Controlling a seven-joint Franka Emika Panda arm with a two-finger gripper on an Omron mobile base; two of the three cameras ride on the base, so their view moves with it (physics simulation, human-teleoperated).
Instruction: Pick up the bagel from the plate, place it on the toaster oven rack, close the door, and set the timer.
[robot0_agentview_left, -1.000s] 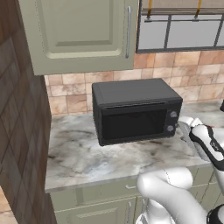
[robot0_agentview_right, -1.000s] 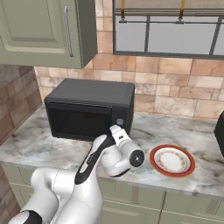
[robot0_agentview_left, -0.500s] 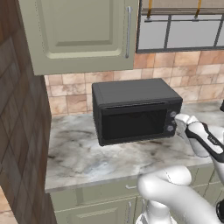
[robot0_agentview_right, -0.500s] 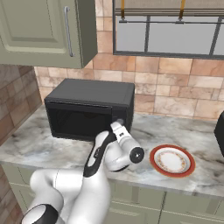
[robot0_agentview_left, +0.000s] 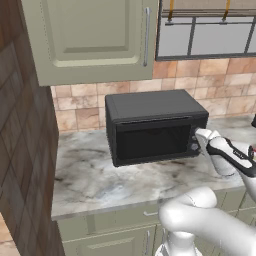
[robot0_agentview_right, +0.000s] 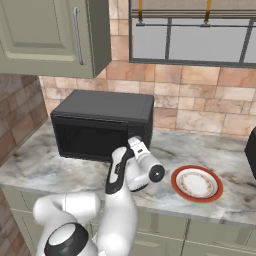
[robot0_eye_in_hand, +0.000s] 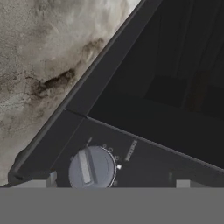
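Black toaster oven (robot0_agentview_left: 155, 127) standing on the marble bench (robot0_agentview_left: 95, 182), back against the tiled wall. Door (robot0_agentview_right: 92, 142) shut across its front. Jaws spread wide, empty, hard up to the oven's control panel, straddling a grey timer knob (robot0_eye_in_hand: 92, 167) at its lower corner. Plate (robot0_agentview_right: 196, 183) resting on the bench to the right of the oven, apart from it, bare. Bagel impossible to make out.

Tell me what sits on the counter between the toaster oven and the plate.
In the right base view, only the robot's arm reaches across there; the marble counter between the toaster oven and the plate carries nothing else.
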